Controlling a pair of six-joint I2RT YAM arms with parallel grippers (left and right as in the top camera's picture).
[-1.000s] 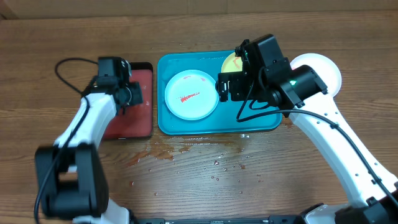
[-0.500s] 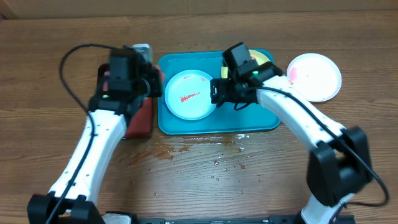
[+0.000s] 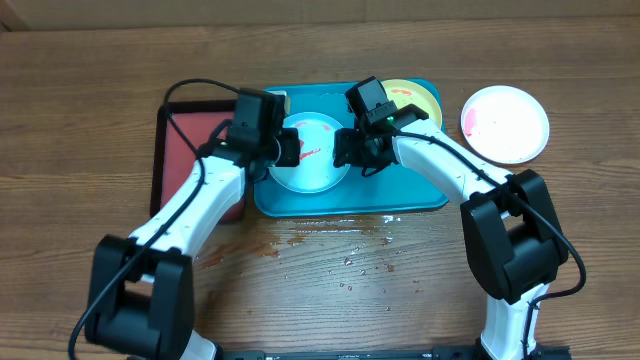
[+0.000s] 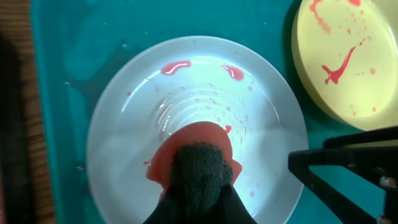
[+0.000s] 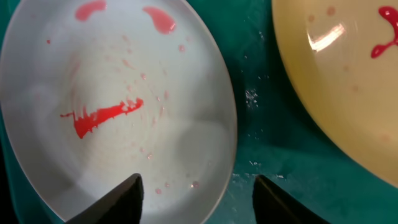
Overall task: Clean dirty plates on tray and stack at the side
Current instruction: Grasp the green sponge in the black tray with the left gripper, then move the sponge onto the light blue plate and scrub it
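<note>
Half lost behind the right arm (image 3: 440, 165): yellow-green plate (image 3: 418, 98) at the tray's (image 3: 400, 190) far right corner. Clamping a red sponge (image 4: 199, 174) in the left gripper (image 4: 198, 208) over the light blue plate (image 4: 124, 124), tray's left end; straddling its rim with right gripper (image 5: 199, 190) fingers half apart

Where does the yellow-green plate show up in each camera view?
Overhead: yellow-green plate in the upper right corner of the tray.
Left wrist: top right corner.
Right wrist: right side.
Shared landmark: the red-smeared pale plate beside it.
</note>
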